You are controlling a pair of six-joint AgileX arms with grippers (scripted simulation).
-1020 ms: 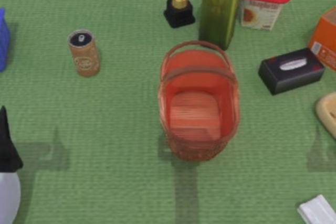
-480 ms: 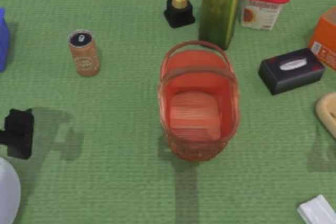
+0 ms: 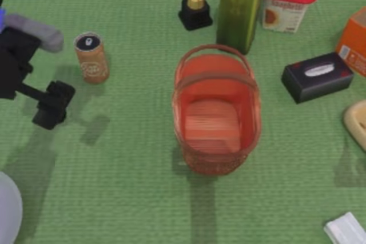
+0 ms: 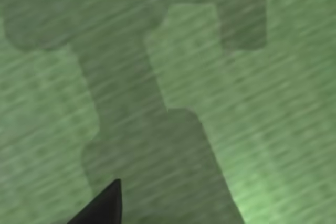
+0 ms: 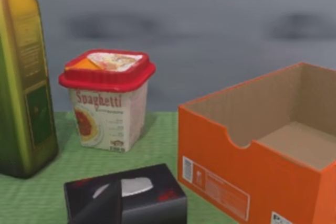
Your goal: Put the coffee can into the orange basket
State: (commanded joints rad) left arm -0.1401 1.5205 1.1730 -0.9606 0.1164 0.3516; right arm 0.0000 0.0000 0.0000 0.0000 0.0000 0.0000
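The coffee can (image 3: pixel 91 57), tan-brown with a dark top, stands upright at the far left of the green cloth. My left gripper (image 3: pixel 51 104) hovers just in front and to the left of it, apart from it and open. The left wrist view shows only cloth, shadow and one dark fingertip (image 4: pixel 106 204). The orange basket (image 3: pixel 250 119) sits empty in the middle, its hoop handles towards the back. My right arm (image 3: pixel 346 230) is parked at the front right corner. One finger (image 5: pixel 102 205) of its open gripper shows before the tissue box, holding nothing.
Along the back stand a gold trophy (image 3: pixel 195 4), a tall green bottle (image 3: pixel 240 10) and a red-lidded spaghetti tub (image 3: pixel 289 1). A black tissue box (image 3: pixel 317 76) and an orange box (image 3: pixel 354 41) lie at the right. A tan object (image 3: pixel 357 121) sits at the right edge.
My left arm has swung up from the front left corner towards the can. Can, basket and right arm have not moved.
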